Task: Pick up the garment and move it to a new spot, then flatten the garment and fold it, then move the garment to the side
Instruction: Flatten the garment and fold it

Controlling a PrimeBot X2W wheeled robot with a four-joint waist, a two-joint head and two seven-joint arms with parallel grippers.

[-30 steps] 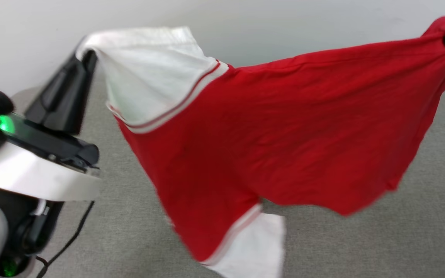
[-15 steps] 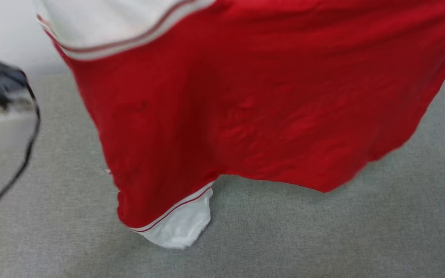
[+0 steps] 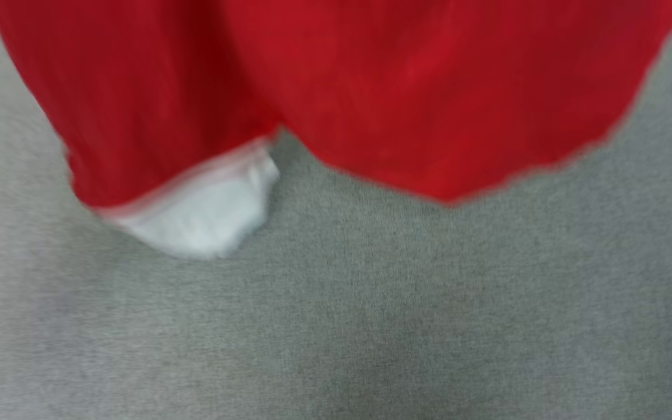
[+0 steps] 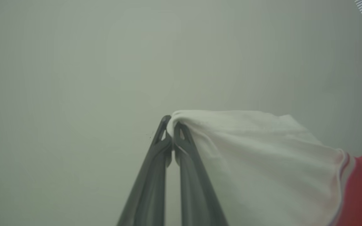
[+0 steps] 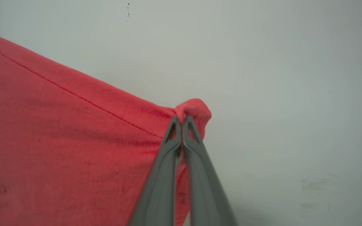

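The garment (image 3: pixel 371 87) hangs in the air across the top of the head view, a red body with one white sleeve (image 3: pixel 202 213) dangling at its lower left over a grey surface. My left gripper (image 4: pixel 171 125) is shut on the edge of the other white sleeve (image 4: pixel 256 150), which drapes off to the right with striped trim and red cloth beyond. My right gripper (image 5: pixel 181 121) is shut on a bunched red corner of the garment (image 5: pixel 58 131), which spreads out to the left. The lettering is hidden.
A grey fabric surface (image 3: pixel 371 321) lies under the hanging garment in the head view. A plain pale wall (image 5: pixel 278 78) stands behind both grippers in the wrist views.
The head view has tilted downward, so the grippers and the robot's body have left it. The garment stays held and stretched, its lower sleeve hanging just over the grey surface.
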